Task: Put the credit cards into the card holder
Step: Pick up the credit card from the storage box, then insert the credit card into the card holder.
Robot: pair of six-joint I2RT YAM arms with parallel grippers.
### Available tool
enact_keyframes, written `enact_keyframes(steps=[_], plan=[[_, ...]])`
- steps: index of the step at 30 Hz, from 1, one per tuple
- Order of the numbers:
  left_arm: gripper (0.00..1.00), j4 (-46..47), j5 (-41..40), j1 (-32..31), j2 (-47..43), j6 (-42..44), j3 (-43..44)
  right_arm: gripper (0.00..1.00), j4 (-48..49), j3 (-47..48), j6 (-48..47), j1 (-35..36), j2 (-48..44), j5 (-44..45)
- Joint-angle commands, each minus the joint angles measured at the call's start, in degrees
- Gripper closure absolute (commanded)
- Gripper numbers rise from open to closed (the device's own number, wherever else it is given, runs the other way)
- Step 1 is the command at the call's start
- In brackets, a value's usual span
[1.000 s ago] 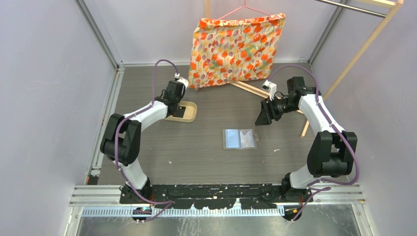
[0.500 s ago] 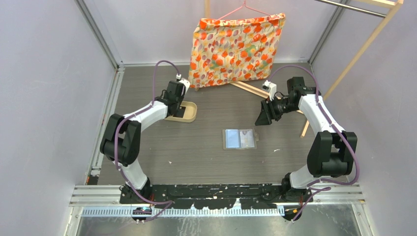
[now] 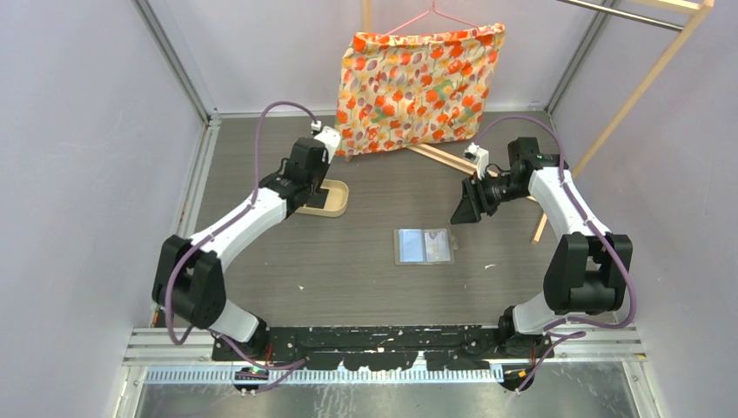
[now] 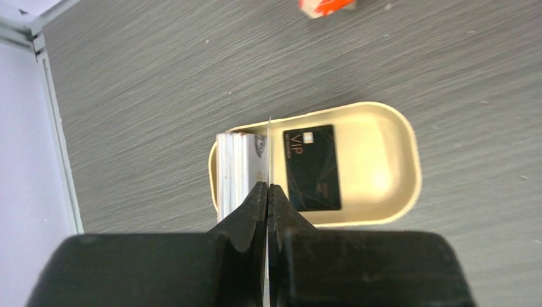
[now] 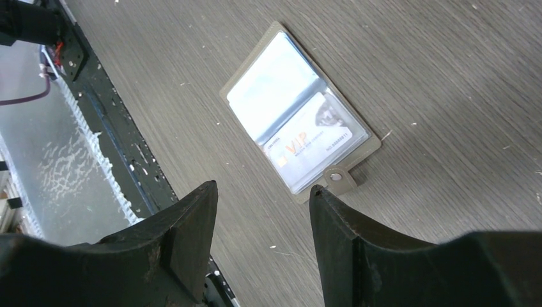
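Observation:
My left gripper is shut on a thin pale credit card, seen edge-on, above the left end of the tan oval tray. In the tray lie a black credit card marked VIP and a stack of white cards. In the top view the left gripper hangs over the tray. The grey card holder lies open at mid-table. One VIP card shows in a clear pocket of the card holder. My right gripper is open and empty, raised to the holder's back right.
A floral cloth hangs from a hanger at the back. A wooden frame leans at the right, with slats on the table behind the right arm. The black base rail runs along the near edge.
The left jaws closed fully on a card and the left arm stretched out, lifting the gripper above the tray. The right arm and the holder stayed put.

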Motion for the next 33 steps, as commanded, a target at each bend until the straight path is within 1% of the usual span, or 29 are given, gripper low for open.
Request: enact_keyframes(steps=[1, 5, 7, 8, 9, 11, 13, 15, 16, 18, 19, 21, 26, 33], plan=[[1.0, -3.7, 4.3, -2.7, -7.9, -4.5, 0.1, 0.4, -1.6, 1.8, -1.2, -0.3, -3.1, -4.4], [1.0, -2.0, 17.2, -2.8, -16.9, -13.8, -3.5, 0.4, -1.5, 1.3, -0.1, -0.3, -4.3, -7.7], [1.0, 0.9, 25.6, -2.9, -20.0, -18.5, -6.3, 0.4, -1.5, 0.9, 0.8, -0.2, -4.1, -10.9], [1.0, 3.1, 28.2, -2.9, -21.2, -21.3, -7.3, 0.4, -1.8, 0.9, 1.1, -0.2, -3.8, -12.1], [1.0, 5.7, 33.6, -2.9, -21.9, -24.0, -8.7, 0.4, -2.0, 0.9, 1.6, -0.2, -3.6, -13.7], [1.0, 12.2, 41.2, -2.9, -22.5, -29.9, -12.1, 0.4, -2.5, 0.9, 2.6, 0.0, -2.8, -16.8], [1.0, 23.4, 47.9, -2.9, -21.8, -36.9, -17.6, 0.4, -2.5, 0.8, 3.6, 0.5, -2.4, -19.6], [1.0, 35.0, 52.0, -3.1, -19.8, -43.8, -21.8, 0.39, -1.3, 0.0, 5.3, 1.2, -2.6, -20.9], [1.0, 39.6, 53.1, -3.4, -18.5, -47.0, -23.2, 0.39, 0.2, -0.6, 7.0, 1.6, -2.9, -21.2], [1.0, 46.6, 53.6, -4.4, -16.1, -49.7, -24.6, 0.38, 5.0, -2.2, 11.5, 1.7, -3.5, -21.9], [1.0, 48.6, 53.7, -5.2, -14.9, -50.3, -24.7, 0.38, 6.6, -2.9, 13.9, 3.5, -3.7, -22.3], [1.0, 51.3, 53.7, -7.3, -12.4, -50.5, -24.3, 0.37, 8.3, -3.5, 15.7, 5.1, -3.6, -22.4], [1.0, 57.8, 54.5, -11.0, -6.0, -51.6, -23.2, 0.37, 8.1, -3.0, 16.2, 8.2, -0.8, -21.2], [0.99, 68.0, 55.2, -12.4, 0.8, -56.4, -23.8, 0.37, 6.8, -1.2, 16.4, 8.5, 1.9, -18.7]])
